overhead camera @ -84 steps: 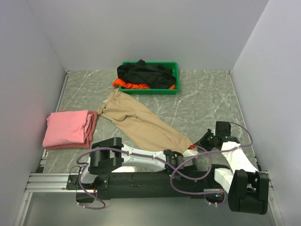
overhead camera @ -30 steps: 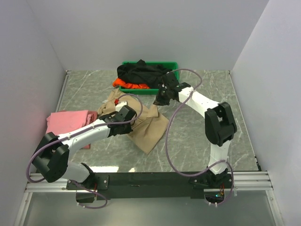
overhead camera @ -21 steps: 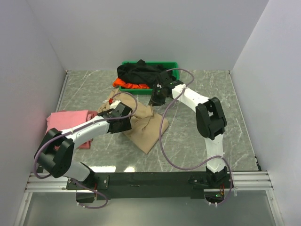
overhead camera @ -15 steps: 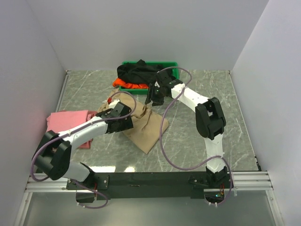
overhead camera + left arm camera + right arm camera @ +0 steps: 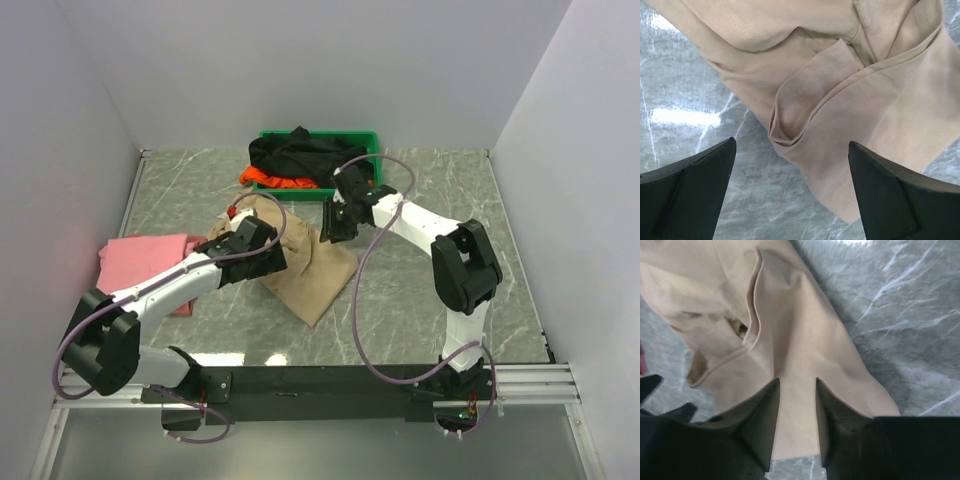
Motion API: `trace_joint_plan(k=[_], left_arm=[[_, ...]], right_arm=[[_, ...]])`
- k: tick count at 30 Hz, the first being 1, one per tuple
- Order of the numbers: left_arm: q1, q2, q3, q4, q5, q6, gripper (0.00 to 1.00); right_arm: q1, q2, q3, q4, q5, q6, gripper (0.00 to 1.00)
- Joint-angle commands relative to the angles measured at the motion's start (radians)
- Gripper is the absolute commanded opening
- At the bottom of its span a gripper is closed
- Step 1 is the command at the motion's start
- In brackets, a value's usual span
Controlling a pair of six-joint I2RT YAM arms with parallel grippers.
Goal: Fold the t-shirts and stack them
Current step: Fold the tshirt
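Observation:
The beige t-shirt (image 5: 312,270) lies folded over itself in the middle of the table, its hem and layered folds showing in the left wrist view (image 5: 840,75) and the right wrist view (image 5: 790,335). My left gripper (image 5: 268,255) hovers over the shirt's left edge, wide open (image 5: 792,145) and holding nothing. At the shirt's far right corner my right gripper (image 5: 335,225) stands narrowly open (image 5: 797,381), the cloth lying flat below the gap. A pink t-shirt (image 5: 140,270) lies folded at the left. The black t-shirt (image 5: 305,155) and the orange t-shirt (image 5: 272,182) are heaped in the tray.
The green tray (image 5: 366,135) stands at the back centre against the wall. White walls close in the left, back and right. Purple cables loop from both arms over the table. The arms' base rail runs along the near edge.
Both grippers carried the beige shirt's near end back over itself, then let go. The left opened wide. The right opened, narrowed and drew slightly right.

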Motion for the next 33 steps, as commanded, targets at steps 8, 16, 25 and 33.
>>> trace_joint_plan(k=[8, 16, 25, 33], left_arm=[[0.048, -0.158, -0.051, -0.008, -0.033, -0.041, 0.99], [0.065, -0.265, -0.084, -0.028, -0.006, -0.082, 0.99], [0.064, -0.316, -0.128, 0.030, 0.112, -0.041, 0.99], [-0.235, -0.247, -0.093, 0.180, 0.118, 0.044, 0.99]], right_arm=[[0.125, 0.149, 0.115, -0.024, 0.122, -0.019, 0.17], [0.150, 0.284, 0.338, -0.010, 0.126, 0.089, 0.15], [0.148, 0.160, 0.283, 0.031, 0.142, 0.152, 0.23], [0.020, -0.279, -0.259, 0.217, 0.071, 0.198, 0.48]])
